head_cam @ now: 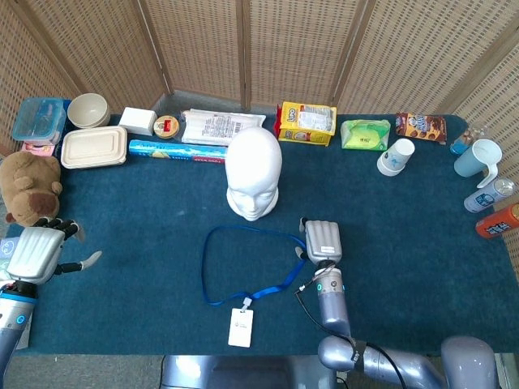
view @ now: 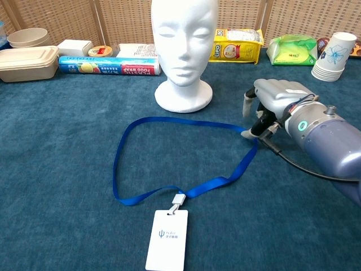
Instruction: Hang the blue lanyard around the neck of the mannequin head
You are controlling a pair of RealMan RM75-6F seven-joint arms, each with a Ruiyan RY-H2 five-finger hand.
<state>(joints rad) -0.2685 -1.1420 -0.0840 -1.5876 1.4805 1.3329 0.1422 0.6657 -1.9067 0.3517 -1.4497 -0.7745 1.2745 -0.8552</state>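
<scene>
The white mannequin head (head_cam: 254,174) (view: 184,51) stands upright mid-table, facing me. In front of it the blue lanyard (head_cam: 203,263) (view: 180,119) lies flat in an open loop, its white badge (head_cam: 240,327) (view: 167,240) at the near end. My right hand (head_cam: 322,241) (view: 274,99) hovers palm down at the loop's right bend. Its fingers are apart, and one fingertip (view: 248,134) sits right at the strap; I see no grip on it. Far from the lanyard, my left hand (head_cam: 36,253) hovers open at the table's left edge, showing only in the head view.
Along the back stand a plastic wrap box (head_cam: 176,149), a yellow bag (head_cam: 306,123), a green pack (head_cam: 365,134) and paper cups (head_cam: 396,156). A teddy bear (head_cam: 28,185) sits at the left edge. A mug and bottles (head_cam: 495,194) line the right edge.
</scene>
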